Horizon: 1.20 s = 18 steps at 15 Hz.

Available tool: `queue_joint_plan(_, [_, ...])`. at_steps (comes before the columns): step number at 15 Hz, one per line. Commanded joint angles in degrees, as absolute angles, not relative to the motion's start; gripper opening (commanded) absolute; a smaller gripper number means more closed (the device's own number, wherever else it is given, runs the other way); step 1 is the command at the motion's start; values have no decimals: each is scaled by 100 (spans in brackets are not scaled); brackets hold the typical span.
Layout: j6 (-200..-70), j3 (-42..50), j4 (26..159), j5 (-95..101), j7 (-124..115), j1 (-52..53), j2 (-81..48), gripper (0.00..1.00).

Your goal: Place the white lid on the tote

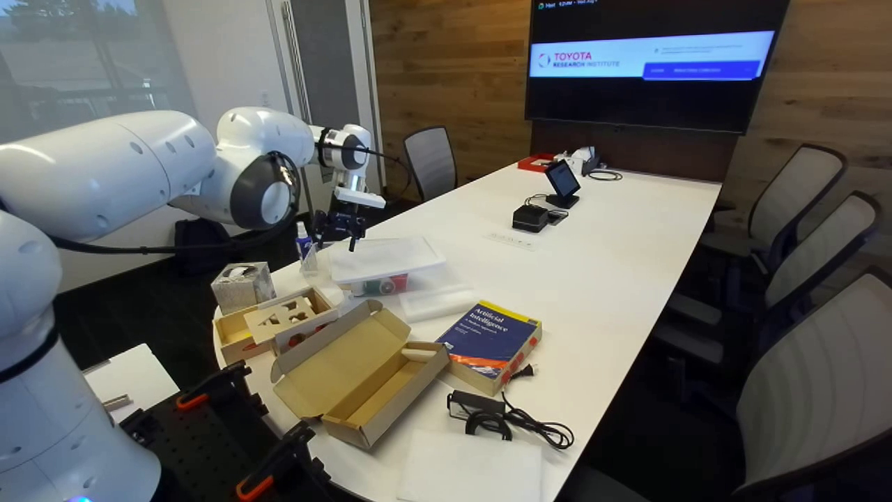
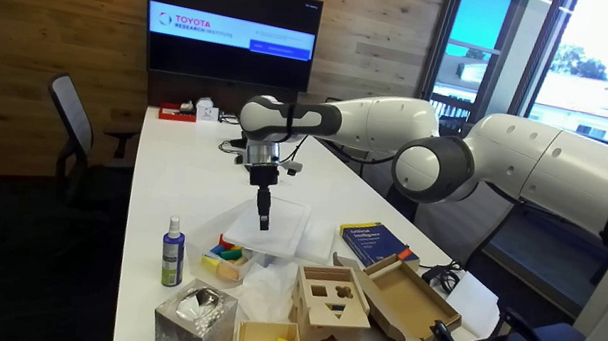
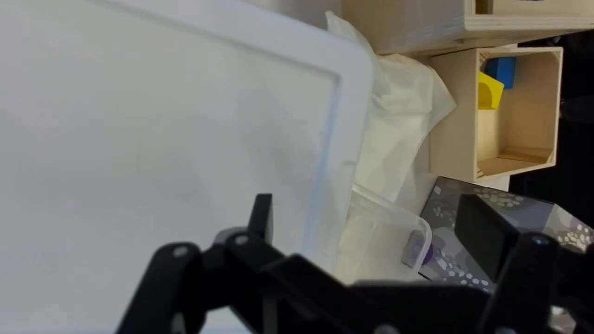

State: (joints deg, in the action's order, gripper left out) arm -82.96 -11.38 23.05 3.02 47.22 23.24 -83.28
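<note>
Lying askew over tote point(image 3: 378, 239), leaving end near spray bottle point(image 2: 172, 257) uncovered: white lid point(image 2: 283, 226). Probably light, thin, slightly bendy, smooth enough to skid when pushed. Best pinched by rim, at edge beside tote's open end. Over lid's edge: gripper point(image 3: 369, 208) with jaws spread wide, pinching nothing; contact with lid impossible to tell. Plain in wrist view, lost in exterior view with fingers point(image 2: 264, 206) lined up: gap between them. Seen in both exterior views, absent from wrist view: colourful blocks point(image 2: 231, 254) in tote.
</note>
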Motion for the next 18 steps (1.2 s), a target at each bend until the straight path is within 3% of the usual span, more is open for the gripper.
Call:
queue_joint_plan(1, [-8306, -1076, 1878, 225, 5022, 2410, -8629, 100])
queue_joint_plan(2, [-8499, -1051, 2334, 183, 5037, 2383, -8389, 100])
queue_joint_plan(18, [-8469, -1085, 2439, 148, 5382, 2510, -8503, 100])
